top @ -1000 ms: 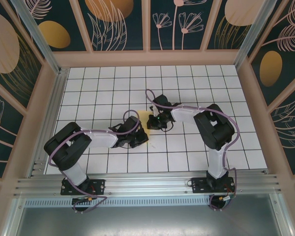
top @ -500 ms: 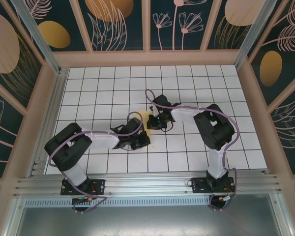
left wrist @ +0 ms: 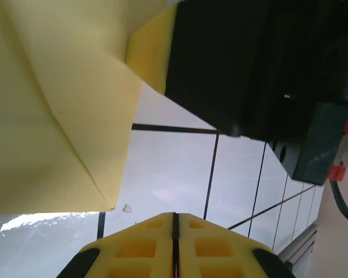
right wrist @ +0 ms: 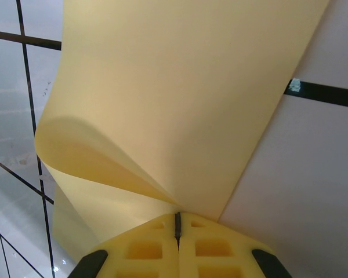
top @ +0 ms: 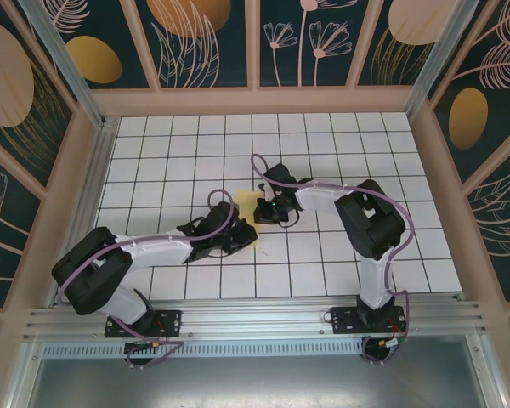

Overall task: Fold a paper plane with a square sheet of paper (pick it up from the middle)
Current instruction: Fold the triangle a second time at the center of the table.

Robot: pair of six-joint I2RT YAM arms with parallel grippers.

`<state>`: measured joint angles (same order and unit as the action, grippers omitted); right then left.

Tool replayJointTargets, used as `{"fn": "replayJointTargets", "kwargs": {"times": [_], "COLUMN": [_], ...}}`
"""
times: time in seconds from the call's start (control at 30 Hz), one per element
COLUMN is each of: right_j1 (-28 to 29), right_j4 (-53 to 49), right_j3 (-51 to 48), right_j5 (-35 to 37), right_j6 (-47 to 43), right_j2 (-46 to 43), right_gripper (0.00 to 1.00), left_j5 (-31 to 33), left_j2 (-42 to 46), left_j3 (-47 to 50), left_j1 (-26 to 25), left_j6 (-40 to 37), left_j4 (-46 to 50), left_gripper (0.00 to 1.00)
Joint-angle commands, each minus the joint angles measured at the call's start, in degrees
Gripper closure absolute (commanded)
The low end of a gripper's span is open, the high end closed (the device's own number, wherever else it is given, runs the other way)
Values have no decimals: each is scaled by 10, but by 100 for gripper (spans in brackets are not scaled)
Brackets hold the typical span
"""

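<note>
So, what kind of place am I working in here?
Looks like a purpose-built, enclosed robot test cell: a white grid-tiled floor, wood-framed wall panels printed with a leaf pattern, and an aluminium mounting rail along the near edge.

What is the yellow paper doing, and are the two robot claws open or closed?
square sheet of paper: curled over on itself, pinched at one spot, not yet a plane.
right gripper: shut on the square sheet of paper.
left gripper: shut, nothing between its fingers, close beside the paper.
</note>
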<state>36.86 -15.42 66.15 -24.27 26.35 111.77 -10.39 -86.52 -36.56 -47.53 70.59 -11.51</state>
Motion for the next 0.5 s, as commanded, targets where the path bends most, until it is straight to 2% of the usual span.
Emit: {"fn": "replayJointTargets", "kwargs": {"times": [0.0,0.37,0.47], "right_j1": [1,-4,-4], "right_j4": [-26,-30,-31], "right_j3": [-12,-12,-12], "right_j5": [58,59,60], "right_j6": [6,0,-2], "right_j2": [44,44,46], "right_gripper": [95,95,95], "left_j5": [18,9,22], "left_j2": [-10,-88,-106], "left_j3": [8,-41,-61], "left_j1": [18,53,56], "left_j6": [21,12,8], "left_j4": [-15,-48,-20], "left_gripper": [91,92,93]}}
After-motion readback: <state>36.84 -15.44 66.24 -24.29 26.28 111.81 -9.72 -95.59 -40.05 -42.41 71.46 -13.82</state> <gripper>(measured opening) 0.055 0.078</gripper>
